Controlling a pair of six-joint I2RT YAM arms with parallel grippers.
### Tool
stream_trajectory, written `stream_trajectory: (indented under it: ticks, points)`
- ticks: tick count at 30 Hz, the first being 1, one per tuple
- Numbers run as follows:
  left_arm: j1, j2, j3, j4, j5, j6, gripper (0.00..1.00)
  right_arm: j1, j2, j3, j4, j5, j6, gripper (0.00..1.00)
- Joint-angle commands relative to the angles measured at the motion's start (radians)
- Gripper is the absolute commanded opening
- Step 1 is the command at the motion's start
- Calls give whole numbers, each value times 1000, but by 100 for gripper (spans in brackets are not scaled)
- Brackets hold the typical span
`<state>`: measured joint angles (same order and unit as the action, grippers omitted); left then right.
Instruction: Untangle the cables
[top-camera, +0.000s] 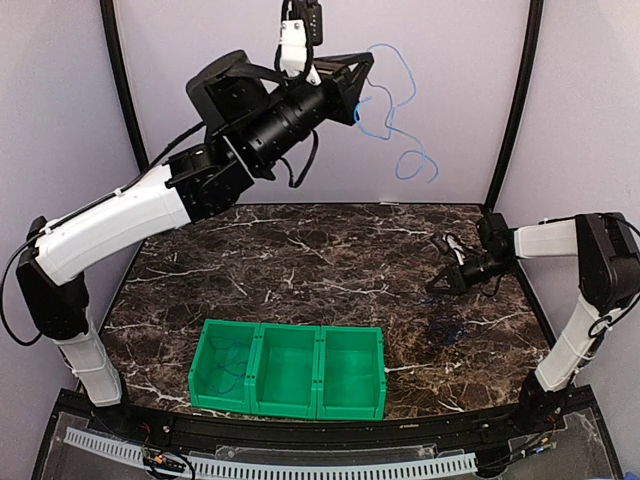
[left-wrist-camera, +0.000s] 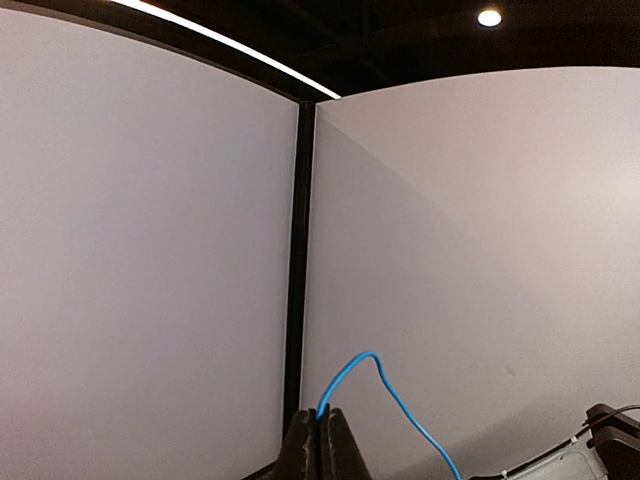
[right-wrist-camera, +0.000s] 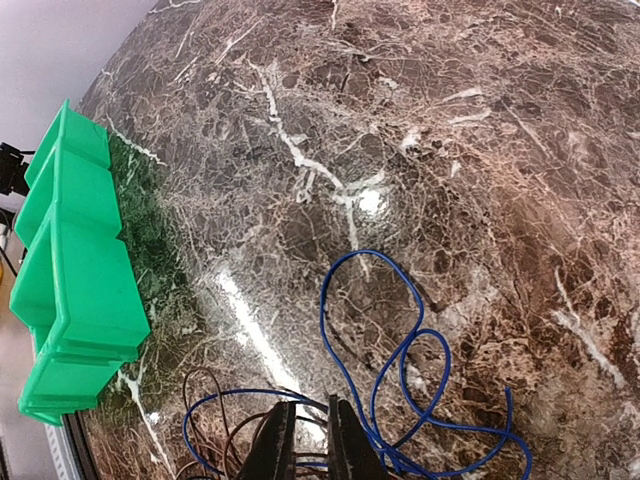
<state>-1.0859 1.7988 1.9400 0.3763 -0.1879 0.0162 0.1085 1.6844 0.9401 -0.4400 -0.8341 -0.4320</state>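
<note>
One bright blue thin wire (top-camera: 405, 95) hangs high from the left gripper (top-camera: 357, 98); dark blue and brown thin wires (top-camera: 447, 327) lie heaped on the marble table (top-camera: 300, 260) by the right gripper (top-camera: 436, 285). Left wrist: jaws pinch it. Right wrist: jaws narrow astride the heap, grip we cannot tell; untangling mostly left.

From my screen I see a dark marble table (top-camera: 300, 260) with white veins, three green bins (top-camera: 285, 398) joined in a row near its front edge, pale walls (top-camera: 450, 90) behind, black corner posts (top-camera: 515, 110), and a slotted white strip (top-camera: 300, 468) along the near rail
</note>
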Motion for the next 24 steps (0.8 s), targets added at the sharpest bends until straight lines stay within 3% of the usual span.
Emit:
stream_trajectory:
  ticks: [1,7,15,24]
  points:
    - [-3,-98,-63,-124,-108,53,0,-9,-10,22,-1,4,-3,15]
    - [-3,-233,-261,-273,-199,-28,0,-9,-47,29,-19,-16,-18,27]
    - [-2,-452,-511,-520,-284,-298,0,-7,-121,27,-27,37,-40,52]
    - [-2,-675,-708,-886,-326,-570,0,-4,-139,31,-37,43,-53,57]
